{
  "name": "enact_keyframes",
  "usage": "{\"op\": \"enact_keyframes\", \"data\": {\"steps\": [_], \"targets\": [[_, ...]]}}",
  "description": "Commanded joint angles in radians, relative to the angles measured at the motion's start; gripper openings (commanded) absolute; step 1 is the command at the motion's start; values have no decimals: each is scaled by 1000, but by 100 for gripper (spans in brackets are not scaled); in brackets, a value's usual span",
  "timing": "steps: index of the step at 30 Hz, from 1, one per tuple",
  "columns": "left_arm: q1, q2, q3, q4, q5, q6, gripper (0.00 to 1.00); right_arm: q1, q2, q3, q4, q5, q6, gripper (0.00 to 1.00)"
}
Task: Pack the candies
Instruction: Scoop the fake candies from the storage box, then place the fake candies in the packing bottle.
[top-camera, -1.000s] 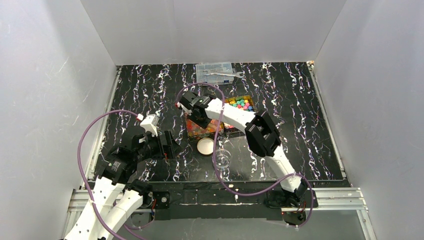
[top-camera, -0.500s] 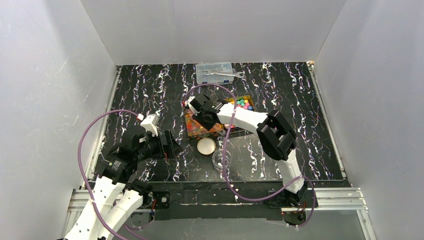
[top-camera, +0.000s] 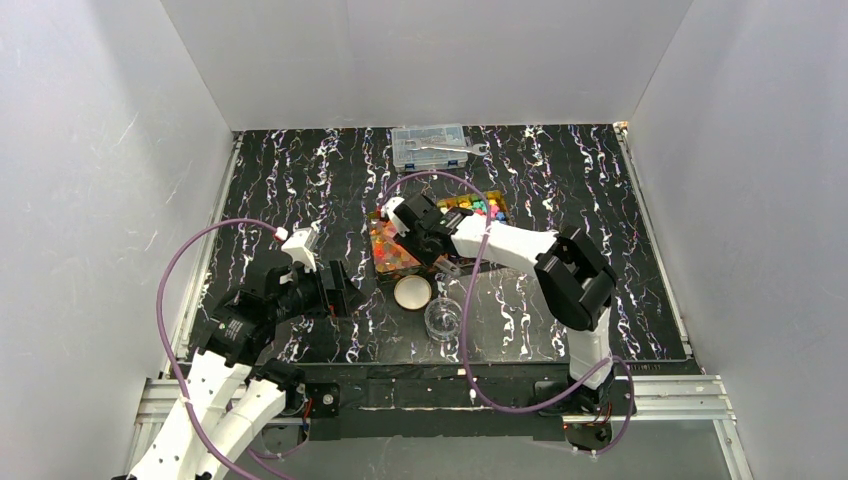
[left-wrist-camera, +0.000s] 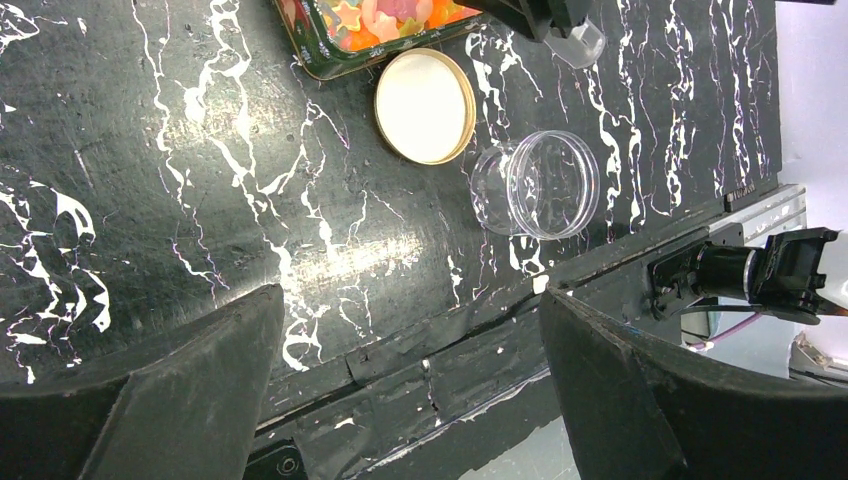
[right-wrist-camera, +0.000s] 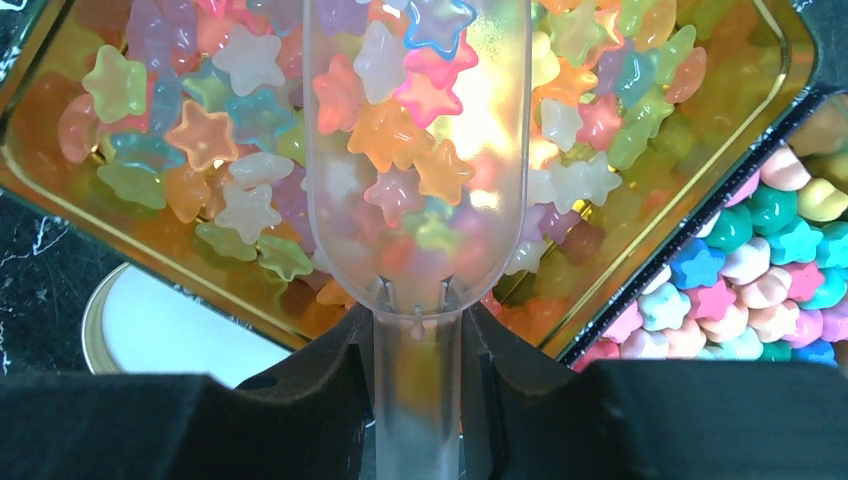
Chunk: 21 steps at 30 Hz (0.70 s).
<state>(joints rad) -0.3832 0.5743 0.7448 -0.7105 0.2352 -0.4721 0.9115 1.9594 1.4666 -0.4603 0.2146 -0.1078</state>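
Note:
Glossy orange, pink and yellow star candies (right-wrist-camera: 200, 140) fill a gold tin (top-camera: 392, 258). Pastel candies (right-wrist-camera: 740, 270) fill the black tray beside it (top-camera: 487, 208). My right gripper (right-wrist-camera: 418, 350) (top-camera: 430, 238) is shut on the handle of a clear plastic scoop (right-wrist-camera: 415, 150). The scoop's bowl lies over the tin, and several star candies show in or through it. A clear round jar (top-camera: 443, 318) (left-wrist-camera: 540, 185) stands open near the front, its cream lid (top-camera: 412, 292) (left-wrist-camera: 425, 105) beside it. My left gripper (left-wrist-camera: 410, 400) (top-camera: 338, 290) hangs open and empty, left of the lid.
A clear compartment box (top-camera: 430, 145) with a wrench on it sits at the back of the black marbled table (top-camera: 600, 280). The table's front edge and metal rail (left-wrist-camera: 700, 230) lie just below the jar. White walls close in on three sides.
My right arm has swung to the right and nearer, carrying the scoop across the gold tin. The left arm, jar and lid have stayed still.

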Motion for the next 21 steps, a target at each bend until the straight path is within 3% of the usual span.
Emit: {"op": "enact_keyframes", "data": {"steps": [1, 21], "targets": [[-2, 4, -8, -1, -5, 4, 98, -2, -100, -33, 83, -14, 3, 1], [-2, -9, -9, 0, -7, 3, 98, 6, -452, -246, 62, -97, 66, 1]]}}
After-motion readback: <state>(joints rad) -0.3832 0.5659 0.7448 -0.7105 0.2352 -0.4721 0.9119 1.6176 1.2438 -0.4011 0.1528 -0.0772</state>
